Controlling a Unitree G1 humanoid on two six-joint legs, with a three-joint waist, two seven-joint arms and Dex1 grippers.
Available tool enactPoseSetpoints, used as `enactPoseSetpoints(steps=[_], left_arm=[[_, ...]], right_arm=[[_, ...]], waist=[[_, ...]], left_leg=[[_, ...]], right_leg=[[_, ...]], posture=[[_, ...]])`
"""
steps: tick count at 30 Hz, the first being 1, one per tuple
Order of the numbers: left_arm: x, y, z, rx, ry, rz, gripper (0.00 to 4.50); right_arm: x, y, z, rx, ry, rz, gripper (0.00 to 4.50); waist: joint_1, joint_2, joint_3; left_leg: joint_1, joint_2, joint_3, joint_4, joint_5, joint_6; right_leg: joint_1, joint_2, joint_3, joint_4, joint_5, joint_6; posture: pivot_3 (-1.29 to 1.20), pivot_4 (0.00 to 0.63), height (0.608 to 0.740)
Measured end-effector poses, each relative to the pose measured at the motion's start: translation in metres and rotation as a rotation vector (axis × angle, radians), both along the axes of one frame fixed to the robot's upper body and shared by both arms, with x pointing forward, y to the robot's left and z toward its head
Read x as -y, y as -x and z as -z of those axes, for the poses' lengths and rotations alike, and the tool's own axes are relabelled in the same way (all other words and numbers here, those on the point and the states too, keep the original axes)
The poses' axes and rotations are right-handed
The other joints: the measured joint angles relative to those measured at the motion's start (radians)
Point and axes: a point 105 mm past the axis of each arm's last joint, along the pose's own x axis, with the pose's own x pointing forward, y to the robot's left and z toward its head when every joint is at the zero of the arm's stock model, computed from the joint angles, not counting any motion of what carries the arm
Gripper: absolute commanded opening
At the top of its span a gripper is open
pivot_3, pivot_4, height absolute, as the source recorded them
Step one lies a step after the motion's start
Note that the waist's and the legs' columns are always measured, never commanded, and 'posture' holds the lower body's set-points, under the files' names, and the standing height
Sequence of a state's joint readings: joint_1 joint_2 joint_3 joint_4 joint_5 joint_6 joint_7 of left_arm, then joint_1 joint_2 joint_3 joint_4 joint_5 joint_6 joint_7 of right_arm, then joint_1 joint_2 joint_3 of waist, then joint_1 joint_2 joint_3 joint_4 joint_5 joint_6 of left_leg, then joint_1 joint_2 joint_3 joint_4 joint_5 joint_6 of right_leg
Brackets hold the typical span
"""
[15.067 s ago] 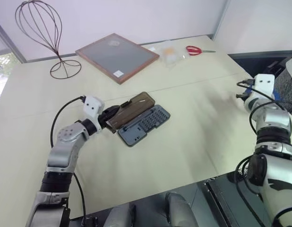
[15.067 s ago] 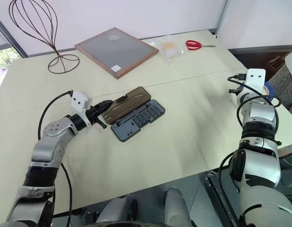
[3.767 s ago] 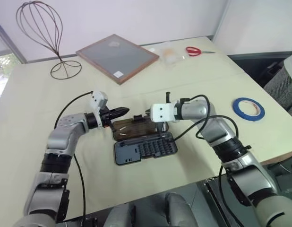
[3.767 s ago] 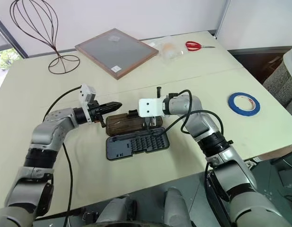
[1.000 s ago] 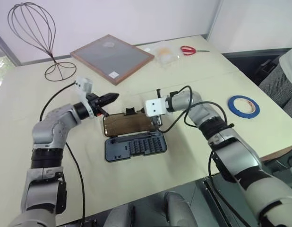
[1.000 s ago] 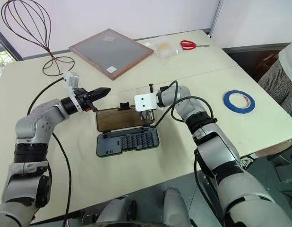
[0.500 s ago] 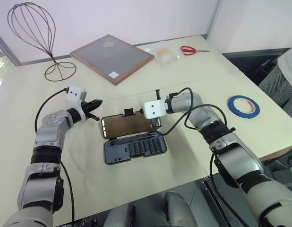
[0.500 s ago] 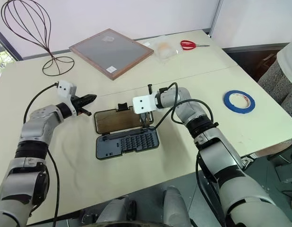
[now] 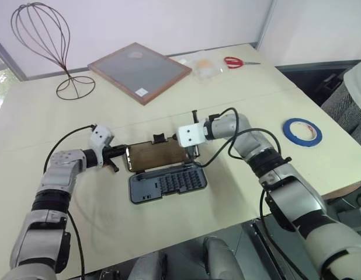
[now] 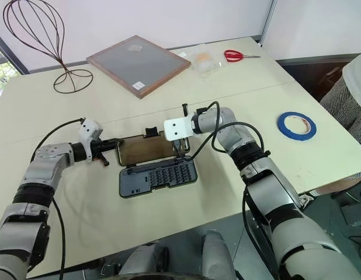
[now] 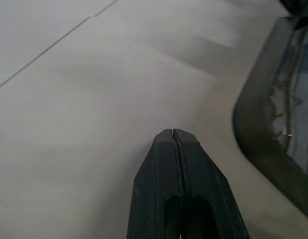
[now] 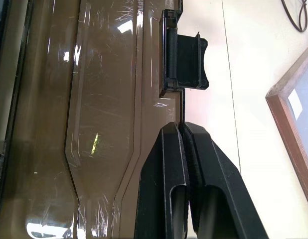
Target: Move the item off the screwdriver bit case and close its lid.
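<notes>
The screwdriver bit case (image 9: 166, 182) lies open mid-table, its rows of bits showing. Its lid (image 9: 155, 156), smoky brown, stands tilted up along the case's far side. My left gripper (image 9: 120, 152) is shut, low over the table, just off the lid's left end (image 11: 273, 124); the fingertips (image 11: 172, 133) stop short of it. My right gripper (image 9: 195, 153) is shut at the lid's far edge (image 12: 94, 114), fingertips (image 12: 182, 127) against the rim beside the latch tab (image 12: 186, 62). The item, a blue tape roll (image 9: 303, 131), lies flat on the table far right, away from the case.
A wood-framed grey panel (image 9: 139, 71) and a wire stand (image 9: 43, 41) are at the back left. Red-handled scissors (image 9: 237, 61) and a plastic bag (image 9: 202, 65) lie at the back right. The table's front edge (image 9: 186, 236) runs close below the case.
My left gripper has come down and drawn back toward the left, from above the lid's left corner to table level beside it. The right gripper has come in from the far right to the lid.
</notes>
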State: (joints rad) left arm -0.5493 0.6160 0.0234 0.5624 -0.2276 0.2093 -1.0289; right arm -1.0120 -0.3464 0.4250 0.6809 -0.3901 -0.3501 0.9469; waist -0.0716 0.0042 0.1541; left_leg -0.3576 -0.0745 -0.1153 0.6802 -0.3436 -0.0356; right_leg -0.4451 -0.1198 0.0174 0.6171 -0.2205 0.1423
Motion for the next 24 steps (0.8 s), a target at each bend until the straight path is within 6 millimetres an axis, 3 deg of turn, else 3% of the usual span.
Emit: enactPoseSetpoints(steps=[11, 24], left_arm=[[0.013, 0.006, -0.003, -0.052, 0.067, 0.058, 0.0], [0.022, 0.007, -0.004, -0.06, 0.102, 0.085, 0.0]], right_arm=[[0.001, 0.0, -0.003, 0.017, 0.005, -0.005, 0.02], [0.014, 0.011, -0.034, -0.008, -0.066, 0.086, 0.02]], waist=[[0.001, 0.0, 0.0], [0.003, 0.0, 0.0]], left_leg=[[0.0, 0.0, 0.0, 0.001, 0.0, 0.0], [-0.001, 0.0, 0.0, 0.001, 0.0, 0.0]], right_leg=[[0.0, 0.0, 0.0, 0.001, 0.0, 0.0], [0.0, 0.0, 0.0, 0.001, 0.0, 0.0]], posture=[[0.0, 0.15, 0.74], [0.0, 0.15, 0.74]])
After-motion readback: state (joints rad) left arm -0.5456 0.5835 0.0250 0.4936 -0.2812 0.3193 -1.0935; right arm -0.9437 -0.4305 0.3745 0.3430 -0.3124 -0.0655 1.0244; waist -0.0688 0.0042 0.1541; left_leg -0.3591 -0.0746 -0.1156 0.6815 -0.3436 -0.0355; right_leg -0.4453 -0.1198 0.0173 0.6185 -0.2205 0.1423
